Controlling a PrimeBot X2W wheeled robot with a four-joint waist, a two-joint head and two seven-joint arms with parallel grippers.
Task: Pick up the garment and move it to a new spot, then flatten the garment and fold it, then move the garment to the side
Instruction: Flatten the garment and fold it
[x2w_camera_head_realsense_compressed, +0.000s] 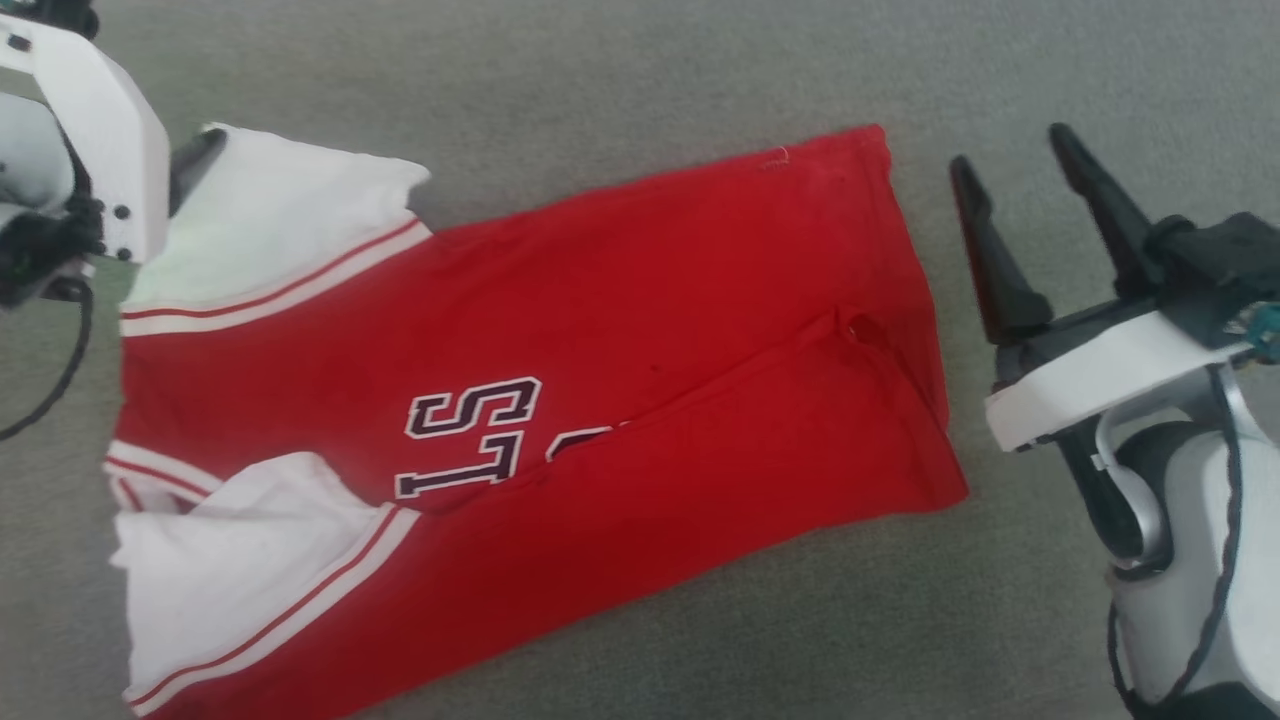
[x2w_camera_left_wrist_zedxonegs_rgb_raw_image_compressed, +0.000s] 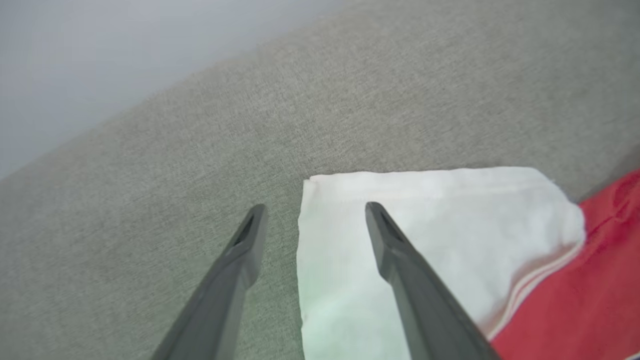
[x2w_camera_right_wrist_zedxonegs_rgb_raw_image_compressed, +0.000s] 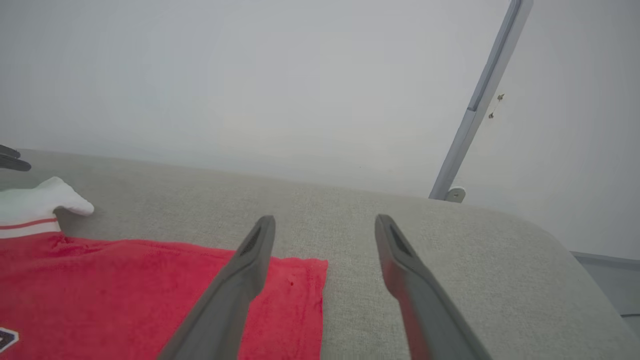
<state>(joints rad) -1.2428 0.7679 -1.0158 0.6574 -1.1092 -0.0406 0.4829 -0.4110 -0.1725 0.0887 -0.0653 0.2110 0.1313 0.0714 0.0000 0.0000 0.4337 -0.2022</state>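
Folding looks partway done. The garment (x2w_camera_head_realsense_compressed: 640, 330) lies on the grey cloth-covered table (x2w_camera_head_realsense_compressed: 600, 80), with its collar end toward the robot's left and its hem (x2w_camera_head_realsense_compressed: 915, 300) toward the right. The near long side is already turned over the front and hides part of the dark lettering (x2w_camera_head_realsense_compressed: 475, 435). The near sleeve (x2w_camera_head_realsense_compressed: 230, 560) rides on top of that flap. The far sleeve (x2w_camera_head_realsense_compressed: 270, 220) juts out flat toward the table's far edge and stops short of it.

The left gripper (x2w_camera_left_wrist_zedxonegs_rgb_raw_image_compressed: 312, 215) hangs close over the far sleeve, jaws released and empty. One finger is over the white cloth and the other over bare table, so an edge of the sleeve runs between them. I judge it is placed that way to pinch that edge and bring the far side in over the body.

The right gripper (x2w_camera_head_realsense_compressed: 1012, 150) waits just beside the hem, jaws likewise spread and holding nothing. In its wrist view, one finger lines up over the hem's far corner and the other over bare table. That would give it the matching grip at the other end, so both ends rise together and the fold stays straight. A lone pull on the sleeve would probably skew the soft cloth.
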